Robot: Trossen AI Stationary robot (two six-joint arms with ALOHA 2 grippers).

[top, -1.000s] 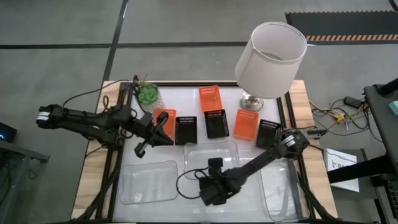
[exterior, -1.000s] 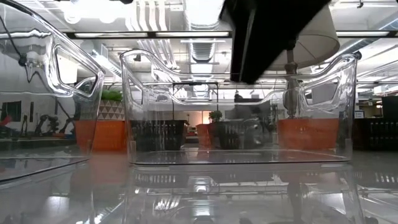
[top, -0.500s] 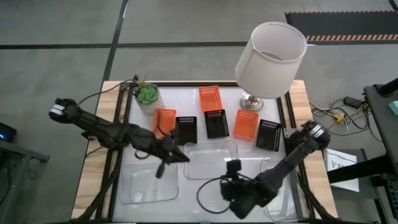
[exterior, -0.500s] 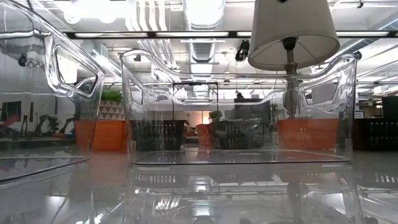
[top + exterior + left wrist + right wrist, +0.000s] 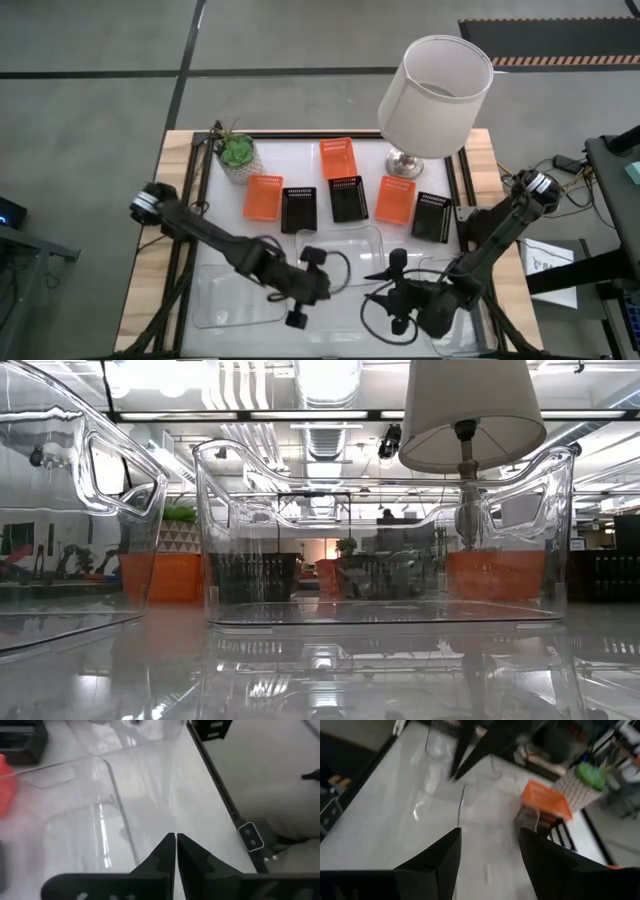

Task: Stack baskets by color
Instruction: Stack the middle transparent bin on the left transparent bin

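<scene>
The left gripper [image 5: 296, 318] hangs with its fingers pressed together, holding nothing, over the front edge of the table [image 5: 476, 150] beside the left clear tray [image 5: 236, 292]. The right gripper [image 5: 378, 300], partly open and empty, sits near the front edge between the middle clear tray [image 5: 340, 255] and the right clear tray [image 5: 458, 305]. Behind them the orange baskets [image 5: 263, 197] and black baskets [image 5: 299, 209] stand in a loose row, the middle clear tray close up against it, with the lamp [image 5: 434, 90] and plant [image 5: 237, 151] at the back edge.

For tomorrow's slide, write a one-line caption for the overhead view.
Two arms reach over clear trays at the table's near edge; orange baskets and black baskets sit unstacked.
</scene>
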